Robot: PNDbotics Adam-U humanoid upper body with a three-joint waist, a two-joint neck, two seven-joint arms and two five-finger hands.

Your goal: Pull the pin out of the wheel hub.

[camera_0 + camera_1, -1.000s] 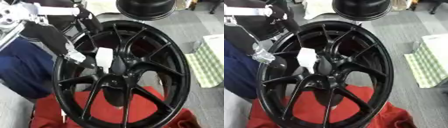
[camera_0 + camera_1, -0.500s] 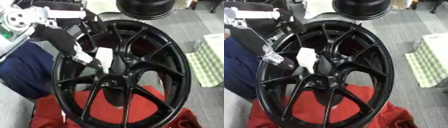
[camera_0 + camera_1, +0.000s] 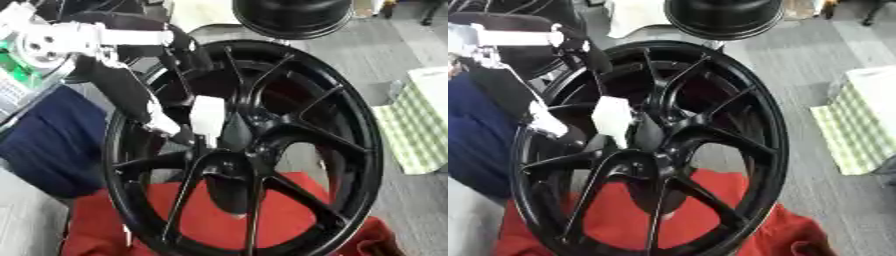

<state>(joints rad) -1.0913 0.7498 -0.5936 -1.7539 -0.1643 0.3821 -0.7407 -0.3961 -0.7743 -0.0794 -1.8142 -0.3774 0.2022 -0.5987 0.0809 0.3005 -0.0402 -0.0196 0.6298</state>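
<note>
We see the black wheel hub [image 3: 262, 150] lying roughly flat over a red cloth [image 3: 210, 220]. Our left hand [image 3: 171, 127] is above its spokes; its fingers are spread open near a white piece [image 3: 207, 116], just beside the hub centre.

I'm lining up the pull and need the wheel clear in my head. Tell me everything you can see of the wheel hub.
The wheel hub is a glossy black, metal-looking rim with thin forked spokes meeting at a dark centre. It lies roughly flat over a red cloth. A white piece sits at the spokes just left of centre. The left hand reaches in from the upper left but is still short of that piece; its fingers are spread open.
</note>
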